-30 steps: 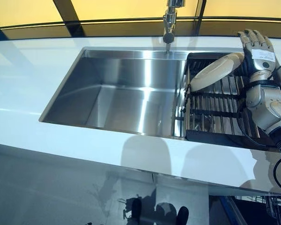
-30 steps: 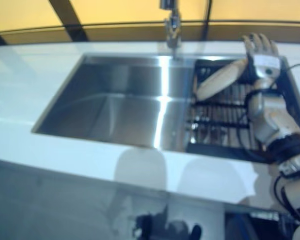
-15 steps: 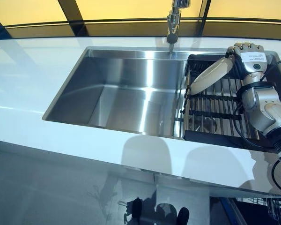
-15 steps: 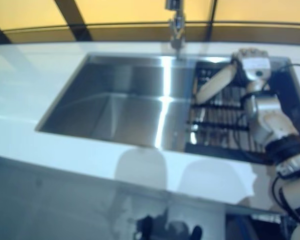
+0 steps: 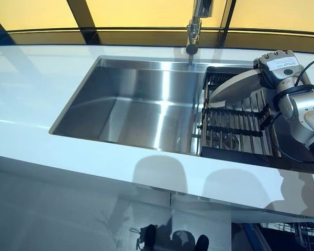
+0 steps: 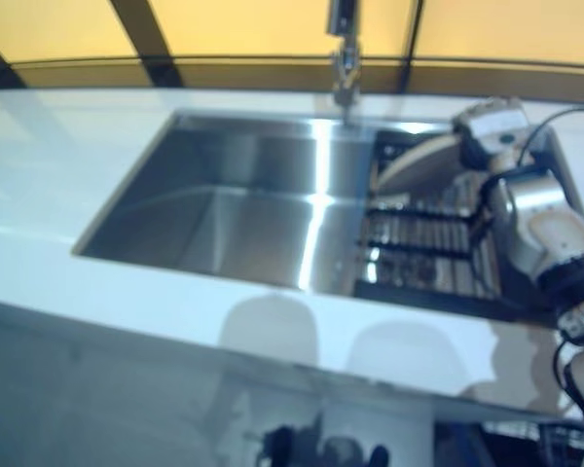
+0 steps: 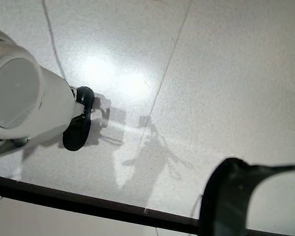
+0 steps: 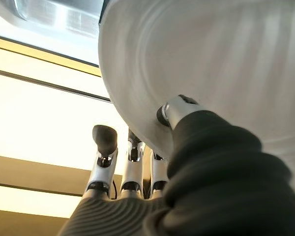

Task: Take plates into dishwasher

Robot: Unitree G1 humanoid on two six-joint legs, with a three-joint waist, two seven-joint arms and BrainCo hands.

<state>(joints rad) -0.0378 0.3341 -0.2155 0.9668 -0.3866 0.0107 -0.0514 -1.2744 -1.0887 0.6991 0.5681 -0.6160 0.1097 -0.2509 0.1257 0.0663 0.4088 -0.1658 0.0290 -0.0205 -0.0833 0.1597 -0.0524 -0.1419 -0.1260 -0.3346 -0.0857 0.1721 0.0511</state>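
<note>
Your right hand (image 5: 276,65) grips the round cream-white plate (image 5: 235,87) at its rim: in the right wrist view the thumb (image 8: 174,110) presses on one face of the plate (image 8: 226,64) while the fingers (image 8: 104,140) reach behind the other. The plate is tilted, its far edge at your hand, its near edge low over the black dish rack with metal bars (image 5: 235,123). Whether the plate touches the bars, you cannot tell. The rack sits in the right part of the rectangular stainless steel sink (image 5: 136,104), which is set into the glossy white tabletop (image 5: 36,89). A chrome tap (image 5: 193,29) stands behind the sink, just left of the rack's far corner. Your left hand shows in no view; the left wrist view gives mostly grey floor (image 7: 226,73).
</note>
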